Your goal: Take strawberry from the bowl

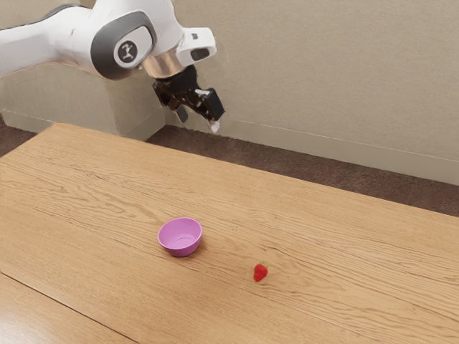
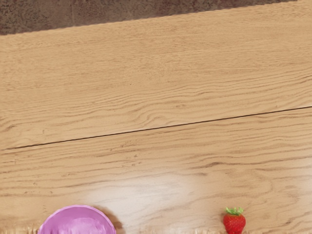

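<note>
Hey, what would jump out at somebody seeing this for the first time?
Probably the bright purple bowl, standing empty on the wooden table. Next, the small red strawberry, lying on the bare wood beside it, toward the exterior view's right. Then the white arm, reaching in from the exterior view's upper left.

My black claw (image 1: 199, 120); a pinkish-purple bowl (image 1: 181, 251); a red strawberry (image 2: 234, 223), green leaves (image 2: 234, 211); a light-brown bench (image 1: 107, 208) patterned with wavy grain.
</note>
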Tool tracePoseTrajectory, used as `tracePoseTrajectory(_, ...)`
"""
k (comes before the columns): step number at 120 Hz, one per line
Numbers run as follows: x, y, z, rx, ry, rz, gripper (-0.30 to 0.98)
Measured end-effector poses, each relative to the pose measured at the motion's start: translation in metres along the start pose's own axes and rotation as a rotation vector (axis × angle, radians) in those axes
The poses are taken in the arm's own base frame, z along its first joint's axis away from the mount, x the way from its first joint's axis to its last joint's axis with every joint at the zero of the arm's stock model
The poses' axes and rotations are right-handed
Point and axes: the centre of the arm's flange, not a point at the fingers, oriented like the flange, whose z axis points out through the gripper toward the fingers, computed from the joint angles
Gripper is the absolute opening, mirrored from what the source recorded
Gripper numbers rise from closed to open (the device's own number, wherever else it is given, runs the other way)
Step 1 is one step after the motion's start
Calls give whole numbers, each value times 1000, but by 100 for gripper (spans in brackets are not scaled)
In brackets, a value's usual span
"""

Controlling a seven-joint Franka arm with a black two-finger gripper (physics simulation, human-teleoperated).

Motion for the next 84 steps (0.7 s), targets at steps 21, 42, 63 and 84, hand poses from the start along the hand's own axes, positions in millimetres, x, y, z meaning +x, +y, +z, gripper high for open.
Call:
tracePoseTrajectory(21, -30, -135, -54, 107, -79, -139, 67)
tracePoseTrajectory(42, -30, -153, -51, 134, -167, -131, 68)
tracePoseTrajectory(63, -28, -111, -50, 114, -216, -71, 68)
tracePoseTrajectory(84, -33, -114, -50, 116, -242, -92, 68)
